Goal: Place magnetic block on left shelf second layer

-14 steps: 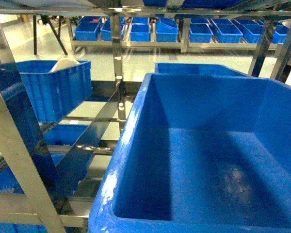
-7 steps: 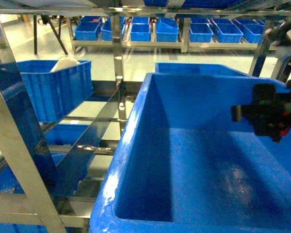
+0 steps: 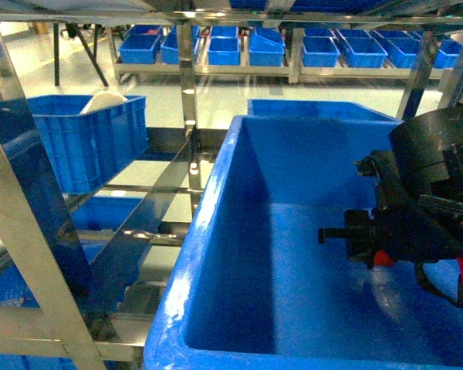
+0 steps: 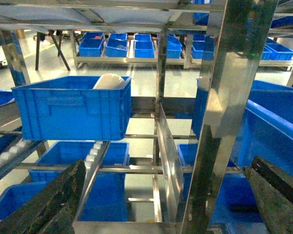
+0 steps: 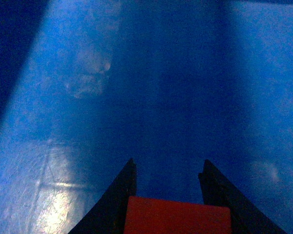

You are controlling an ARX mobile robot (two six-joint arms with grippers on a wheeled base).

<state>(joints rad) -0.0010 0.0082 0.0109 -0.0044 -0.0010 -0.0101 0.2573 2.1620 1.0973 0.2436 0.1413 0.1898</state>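
Fingers (image 5: pixel 212 195) of the right gripper (image 5: pixel 167 181) were clamped on the red block (image 5: pixel 177 215), one dark finger on each side, w/ the block seated between them at the bottom of the wrist view. Judging by looks: small stiff cube, light, smooth faces so prob. a bit slippery; flat opposite faces were the sensible place to hold, as it was held. Not fragile, so a short drop should do it no harm.

Below the block lay the scuffed floor of the big blue bin (image 3: pixel 208 231), bare plastic, nothing else in it that showed. Head view had the gripper reaching in over the bin's right part, a bit of red at the tips.

Left gripper (image 4: pixel 166 204) hung outside, spread wide & holding nothing, facing a steel rack post (image 4: pixel 229 112). Further left sat a ribbed blue crate (image 4: pixel 71 109) w/ something white inside. Far back: a row of blue bins (image 3: pixel 224 50) on low racks
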